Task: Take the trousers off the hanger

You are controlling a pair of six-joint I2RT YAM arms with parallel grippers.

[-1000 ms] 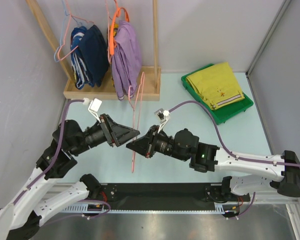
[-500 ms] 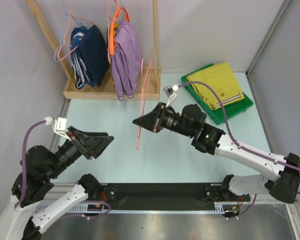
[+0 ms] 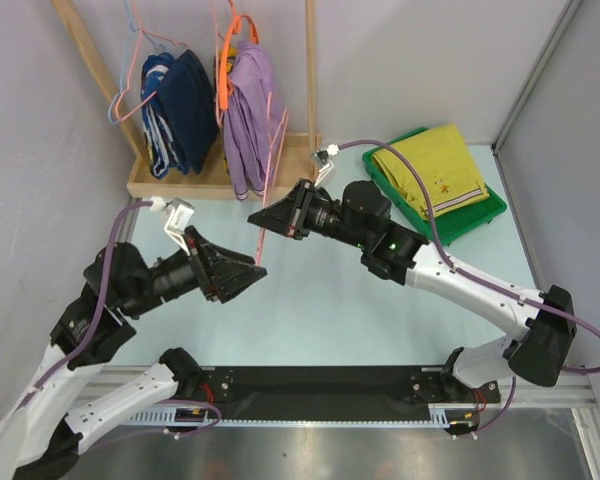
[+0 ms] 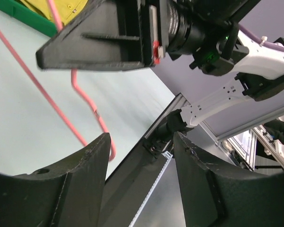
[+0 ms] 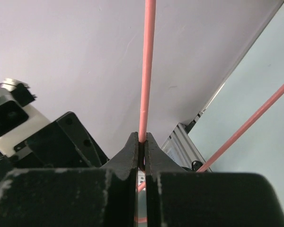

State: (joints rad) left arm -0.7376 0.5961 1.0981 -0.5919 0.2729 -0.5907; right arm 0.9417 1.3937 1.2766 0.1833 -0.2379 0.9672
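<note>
pale table (image 3: pixel 330 300): right gripper (image 3: pixel 254 222) pinches the hanger (image 5: pixel 146 71), left gripper (image 4: pixel 142 138) spread

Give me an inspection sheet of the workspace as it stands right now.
Surface: pale blue-green table, no spills seen.
Job's things: trousers folded in the green tray, off the hanger, which stands tilted near the rack.
Clutter: wooden rack holding navy garments, a lilac garment and an orange hanger.
Grippers: right gripper has its fingers shut on the hanger wire. Left gripper is open and holds nothing.
Cables: the right arm's purple cable crosses over the trousers.
Surroundings: grey walls, metal framing and equipment seen beyond.
</note>
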